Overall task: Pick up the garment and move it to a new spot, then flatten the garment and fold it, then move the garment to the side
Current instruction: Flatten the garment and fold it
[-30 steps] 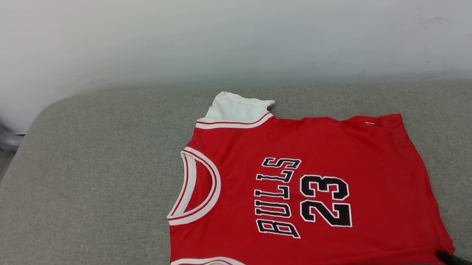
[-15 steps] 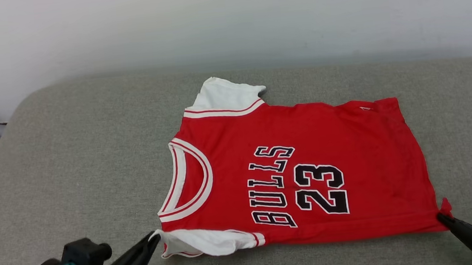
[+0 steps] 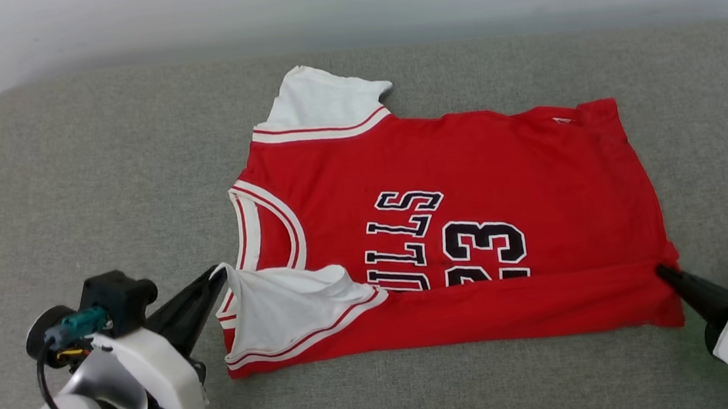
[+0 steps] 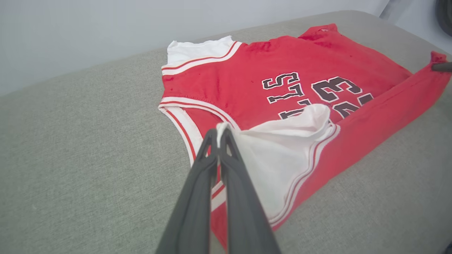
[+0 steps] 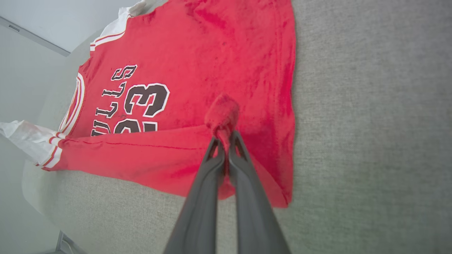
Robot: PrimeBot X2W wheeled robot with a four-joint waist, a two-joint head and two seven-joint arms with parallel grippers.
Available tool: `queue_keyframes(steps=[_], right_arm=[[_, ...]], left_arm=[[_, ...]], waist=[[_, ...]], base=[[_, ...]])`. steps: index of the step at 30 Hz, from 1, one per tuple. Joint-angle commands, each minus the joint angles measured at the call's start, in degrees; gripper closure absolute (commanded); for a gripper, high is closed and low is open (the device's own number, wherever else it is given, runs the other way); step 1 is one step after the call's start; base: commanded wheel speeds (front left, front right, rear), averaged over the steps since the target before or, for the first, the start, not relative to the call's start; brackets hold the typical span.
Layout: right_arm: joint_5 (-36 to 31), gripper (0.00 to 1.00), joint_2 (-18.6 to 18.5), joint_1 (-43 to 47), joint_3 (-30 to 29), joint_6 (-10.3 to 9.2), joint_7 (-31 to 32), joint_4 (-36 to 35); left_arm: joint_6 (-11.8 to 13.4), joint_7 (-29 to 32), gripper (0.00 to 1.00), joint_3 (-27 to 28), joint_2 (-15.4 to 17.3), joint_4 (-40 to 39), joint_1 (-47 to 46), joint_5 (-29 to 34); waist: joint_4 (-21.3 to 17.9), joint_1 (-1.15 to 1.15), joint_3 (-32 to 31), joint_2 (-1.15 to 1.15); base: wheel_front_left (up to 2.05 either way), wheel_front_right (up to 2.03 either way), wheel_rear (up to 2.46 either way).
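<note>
Lifted and turned over since half a second back: near long edge of the garment (image 3: 465,156), flat then, now doubled toward the chest lettering (image 3: 446,237) and hiding the near part of it. Shifted too, the head camera, so no reading of the shirt's slide across the frame as travel.

Judged as mid-fold: first lengthwise fold under way, flattening apparently done. Spread on the grey cushion (image 3: 70,158), with collar (image 3: 267,226) left of the lettering, hem (image 3: 646,193) right of it, and far white sleeve (image 3: 318,100) beyond it, lying flat.

Left of the lettering and nearer the robot, the left gripper (image 3: 215,273): fingers pressed together, pinching the tip of the near white sleeve (image 3: 281,310). Same left gripper (image 4: 219,132) in its wrist view, with white cloth caught between the tips and draping away over the red. Right of the lettering, at the near hem corner, the right gripper (image 3: 663,269): likewise clamped tight on a bunched nub of red cloth, seen rising above the tips of that right gripper (image 5: 224,135) in its own wrist view.

Next, probably: let go of both pinched corners, leaving the fold edge about where it is now. Worth watching: near sleeve sagging into a loose bag left of the lettering, likely to crease unless drawn straight first.
</note>
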Motion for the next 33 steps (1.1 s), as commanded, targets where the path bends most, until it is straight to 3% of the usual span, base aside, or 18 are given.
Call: queue_keyframes(steps=[1, 16, 17, 18, 19, 26, 33], right_arm=[[-0.2, 1.0, 0.4, -0.9, -0.4, -0.05, 0.0, 0.1], [-7.2, 1.0, 5.4, -6.4, -1.9, -0.05, 2.9, 3.3], [-7.9, 0.88, 5.6, -6.5, -2.0, -0.05, 2.8, 3.5], [-8.6, 0.0, 5.7, -6.6, -2.0, -0.05, 2.6, 3.5], [-8.4, 0.0, 6.5, -6.6, -2.2, -0.05, 2.6, 3.9], [-12.0, 0.0, 6.5, -6.9, -1.1, -0.05, 2.4, 3.9], [-20.8, 0.0, 4.4, -3.8, 0.2, -0.05, 4.0, -2.2]], left_arm=[[-0.2, 0.0, 1.0, 0.0, -0.4, 0.7, -1.0, 0.1], [0.6, -0.1, 1.0, -5.1, -3.6, 15.8, -11.7, 4.4], [1.0, -0.2, 0.97, -5.2, -3.9, 16.7, -11.9, 4.6], [1.3, -0.4, 0.3, -5.3, -4.2, 17.5, -12.2, 4.9], [1.8, -0.6, 0.0, -5.4, -4.6, 18.3, -12.5, 5.3], [4.7, -4.5, 0.0, -3.6, -8.6, 21.9, -11.7, 3.1], [8.8, -5.3, 0.0, -1.1, -11.3, 17.7, -8.1, -0.2]], waist=[[-0.1, -0.01, 0.9, 0.0], [-0.8, -0.01, 4.7, 0.0], [-0.9, -0.01, 4.7, 0.0], [-0.9, -0.01, 4.7, 0.0], [-0.9, -0.01, 4.5, 0.0], [-0.9, -0.01, 1.2, 0.0], [-0.6, -0.01, -2.5, 0.0]], base=[[0.0, 0.0, 0.0], [0.0, 0.0, 0.0], [0.0, 0.0, 0.0], [0.0, 0.0, 0.0], [0.0, 0.0, 0.0], [0.0, 0.0, 0.0], [0.0, 0.0, 0.0]])
